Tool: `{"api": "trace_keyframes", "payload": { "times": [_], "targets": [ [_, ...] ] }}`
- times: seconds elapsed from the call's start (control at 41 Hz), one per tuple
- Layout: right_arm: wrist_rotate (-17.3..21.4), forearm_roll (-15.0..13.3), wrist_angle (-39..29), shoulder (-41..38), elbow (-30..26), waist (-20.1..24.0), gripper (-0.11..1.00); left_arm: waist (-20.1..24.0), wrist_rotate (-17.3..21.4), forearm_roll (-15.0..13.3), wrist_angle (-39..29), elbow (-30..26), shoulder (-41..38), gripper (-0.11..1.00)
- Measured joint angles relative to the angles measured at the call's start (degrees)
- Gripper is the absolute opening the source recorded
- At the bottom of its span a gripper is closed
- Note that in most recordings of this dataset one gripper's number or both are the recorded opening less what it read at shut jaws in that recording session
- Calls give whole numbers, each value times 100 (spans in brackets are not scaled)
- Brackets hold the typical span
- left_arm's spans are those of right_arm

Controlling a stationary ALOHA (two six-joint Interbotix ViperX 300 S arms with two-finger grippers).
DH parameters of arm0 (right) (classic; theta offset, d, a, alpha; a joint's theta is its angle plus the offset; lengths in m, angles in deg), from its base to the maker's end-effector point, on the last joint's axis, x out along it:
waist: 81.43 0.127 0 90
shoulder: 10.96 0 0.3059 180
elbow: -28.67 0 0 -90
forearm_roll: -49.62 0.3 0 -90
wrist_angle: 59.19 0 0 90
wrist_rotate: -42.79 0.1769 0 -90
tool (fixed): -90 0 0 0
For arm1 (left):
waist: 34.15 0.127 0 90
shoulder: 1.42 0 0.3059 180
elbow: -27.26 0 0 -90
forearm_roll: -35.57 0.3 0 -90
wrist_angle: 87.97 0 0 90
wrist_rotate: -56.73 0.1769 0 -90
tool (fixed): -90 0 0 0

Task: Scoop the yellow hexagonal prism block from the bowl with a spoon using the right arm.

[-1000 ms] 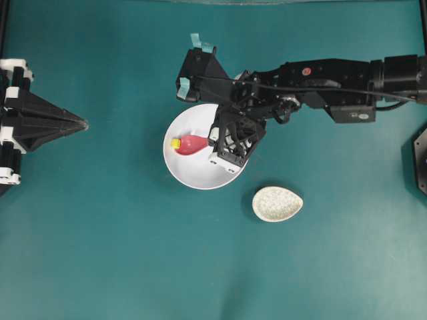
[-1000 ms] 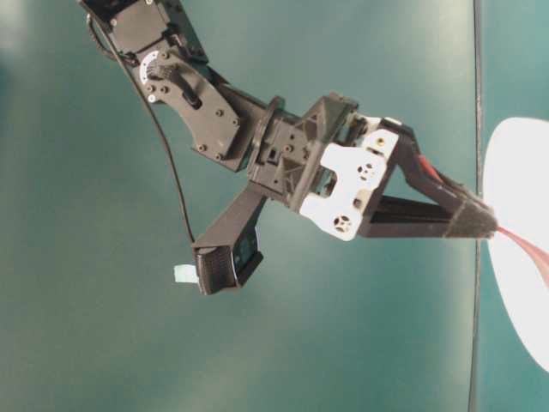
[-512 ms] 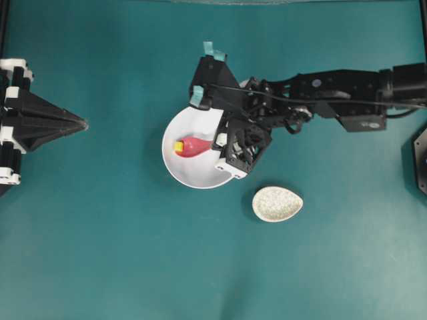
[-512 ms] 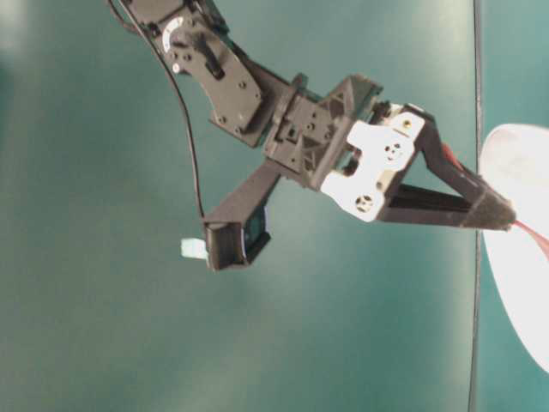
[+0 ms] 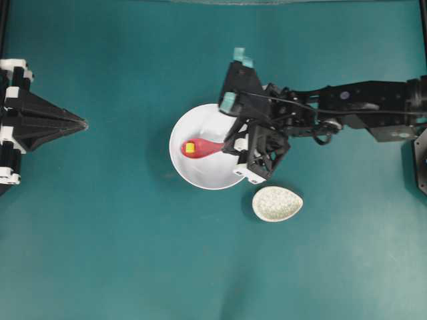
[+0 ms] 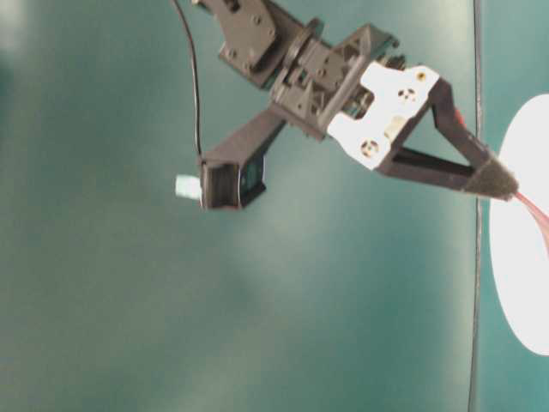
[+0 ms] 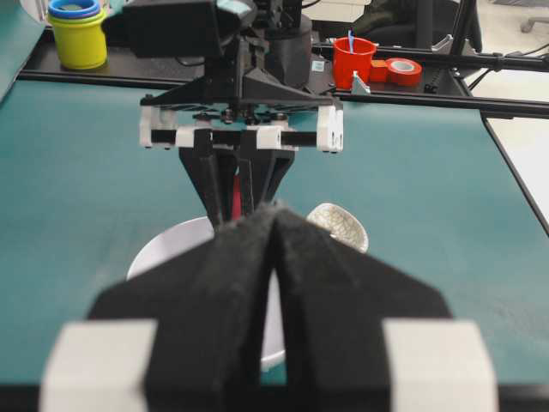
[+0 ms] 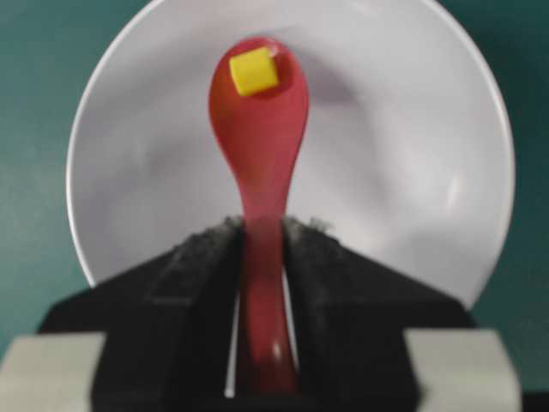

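The white bowl (image 5: 207,167) sits mid-table. My right gripper (image 5: 231,146) is shut on the handle of the pink-red spoon (image 5: 202,148), which reaches left over the bowl. The yellow hexagonal prism block (image 5: 190,148) lies in the spoon's scoop. The right wrist view shows the block (image 8: 253,70) near the tip of the spoon (image 8: 260,129), with the bowl (image 8: 412,154) below and the gripper (image 8: 262,227) clamped on the handle. In the table-level view the gripper (image 6: 506,186) meets the spoon (image 6: 533,215) beside the bowl (image 6: 519,257). My left gripper (image 5: 83,124) rests shut at the far left, empty.
A small speckled beige oval dish (image 5: 277,204) lies just below and right of the bowl, close to the right gripper's body. In the left wrist view, yellow cups (image 7: 77,33), a red cup (image 7: 354,62) and a tape roll (image 7: 400,70) stand beyond the table's far edge.
The right arm has drawn back to the right and the bowl has shifted right with it. The block, earlier at the spoon's left tip, now lies inside the scoop.
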Motion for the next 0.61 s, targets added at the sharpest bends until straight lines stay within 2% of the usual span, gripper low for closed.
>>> {"api": "trace_keyframes", "payload": {
  "times": [0.39,0.61],
  "targets": [
    [9,53,1336,677,949,88,23,9,0,0,0,0,0,-1],
    [9,53,1503,1116,1143,88,23,9,0,0,0,0,0,-1]
  ]
}}
